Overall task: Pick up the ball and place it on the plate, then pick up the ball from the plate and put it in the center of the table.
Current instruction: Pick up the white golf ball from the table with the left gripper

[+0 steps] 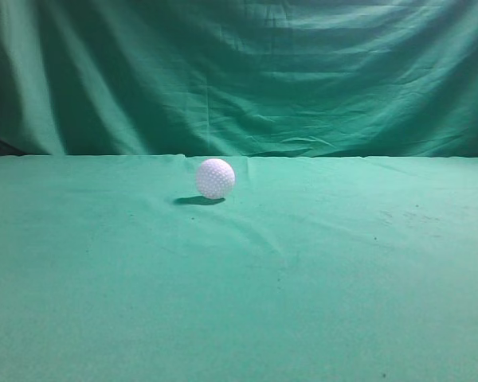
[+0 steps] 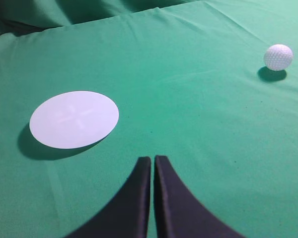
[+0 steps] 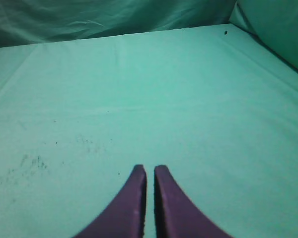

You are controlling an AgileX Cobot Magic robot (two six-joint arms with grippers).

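Observation:
The white dimpled ball (image 1: 215, 177) rests on the light green table (image 1: 239, 286) near its far edge, a little left of the middle. It also shows in the left wrist view (image 2: 278, 57) at the upper right. A flat white round plate (image 2: 74, 119) lies on the table in the left wrist view, left of and beyond my left gripper (image 2: 152, 159). The left gripper is shut and empty, far from the ball. My right gripper (image 3: 150, 168) is shut and empty over bare cloth. Neither gripper nor the plate shows in the exterior view.
A darker green draped cloth backdrop (image 1: 239, 72) hangs behind the table. The table cloth (image 3: 139, 89) has small dark specks at the left of the right wrist view.

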